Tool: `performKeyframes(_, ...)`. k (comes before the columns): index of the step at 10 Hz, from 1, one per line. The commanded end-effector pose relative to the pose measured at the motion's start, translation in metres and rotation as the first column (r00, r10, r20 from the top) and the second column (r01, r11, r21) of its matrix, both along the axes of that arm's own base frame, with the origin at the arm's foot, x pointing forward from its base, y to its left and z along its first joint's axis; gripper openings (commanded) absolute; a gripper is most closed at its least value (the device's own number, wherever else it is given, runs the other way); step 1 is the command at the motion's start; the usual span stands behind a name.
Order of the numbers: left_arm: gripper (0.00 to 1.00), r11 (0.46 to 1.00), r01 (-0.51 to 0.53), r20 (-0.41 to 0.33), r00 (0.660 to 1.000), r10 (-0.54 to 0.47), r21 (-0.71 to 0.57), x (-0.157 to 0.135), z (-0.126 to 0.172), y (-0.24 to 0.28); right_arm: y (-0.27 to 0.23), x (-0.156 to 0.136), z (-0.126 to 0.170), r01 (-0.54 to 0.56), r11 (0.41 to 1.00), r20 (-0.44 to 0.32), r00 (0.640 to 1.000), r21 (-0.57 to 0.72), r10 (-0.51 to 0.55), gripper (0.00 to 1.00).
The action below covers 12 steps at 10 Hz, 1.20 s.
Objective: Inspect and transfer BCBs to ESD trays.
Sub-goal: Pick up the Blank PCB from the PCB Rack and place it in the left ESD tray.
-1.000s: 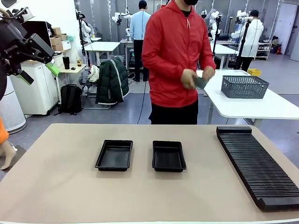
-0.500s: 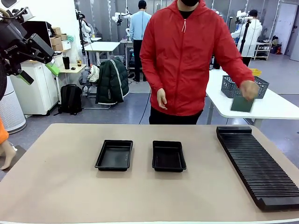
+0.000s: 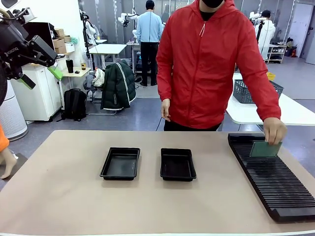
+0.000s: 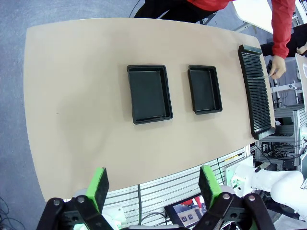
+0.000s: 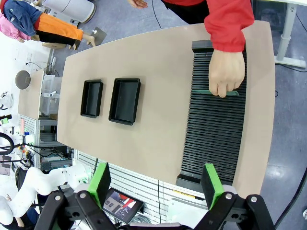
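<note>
Two empty black ESD trays lie side by side mid-table, the left tray [image 3: 120,163] and the right tray [image 3: 177,164]; from above they are the larger-looking tray [image 4: 148,94] and its neighbour [image 4: 205,89], also tray [image 5: 91,98] and tray [image 5: 125,101]. A person in a red jacket holds one grey-green BCB [image 3: 266,149] upright on the far end of the rack, its edge [image 5: 234,94] under the hand [image 5: 227,72]. My left gripper [image 3: 45,79] hangs high at the far left, open and empty [image 4: 153,184]. High above the table, my right gripper [image 5: 156,184] is open and empty too.
A long black ribbed slotted rack [image 3: 273,177] runs along the table's right side, seen also as rack [image 4: 256,96] and rack [image 5: 213,129]. A grey mesh basket [image 3: 243,91] sits on the white side table behind the person. Bare tabletop surrounds the trays.
The person turned from the side table with the board in hand and lowered it onto the rack's far end. Neither arm moved.
</note>
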State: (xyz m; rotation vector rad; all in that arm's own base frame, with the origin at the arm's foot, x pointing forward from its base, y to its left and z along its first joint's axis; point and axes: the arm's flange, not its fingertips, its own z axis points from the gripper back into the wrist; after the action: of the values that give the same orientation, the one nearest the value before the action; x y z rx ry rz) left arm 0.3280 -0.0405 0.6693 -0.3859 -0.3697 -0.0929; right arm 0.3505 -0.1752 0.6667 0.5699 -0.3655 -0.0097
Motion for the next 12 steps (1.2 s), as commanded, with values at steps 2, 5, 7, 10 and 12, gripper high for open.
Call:
performKeyframes(2,1.00,1.000,-0.001,0.003,1.000,0.001,0.000,0.0000,0.0001,0.0001,0.0008,0.0000,0.0002,-0.002,1.000,0.001,1.000,-0.002,0.002,1.00)
performKeyframes(5,1.00,1.000,-0.001,0.003,1.000,0.001,0.000,0.0000,0.0001,0.0001,0.0008,0.0000,0.0002,-0.002,1.000,0.001,1.000,-0.002,0.002,1.00)
performKeyframes(7,1.00,1.000,-0.001,0.003,1.000,0.001,0.000,0.0000,0.0001,0.0001,0.0008,0.0000,0.0002,-0.002,1.000,0.001,1.000,-0.002,0.002,1.00)
performKeyframes(10,1.00,1.000,-0.001,0.003,1.000,0.001,0.000,0.0000,0.0001,0.0001,0.0008,0.0000,0.0002,-0.002,1.000,0.001,1.000,-0.002,0.002,1.00)
performKeyframes(12,1.00,1.000,-0.001,0.003,1.000,0.001,0.000,0.0000,0.0001,0.0001,0.0008,0.0000,0.0002,-0.002,1.000,0.001,1.000,-0.002,0.002,1.00)
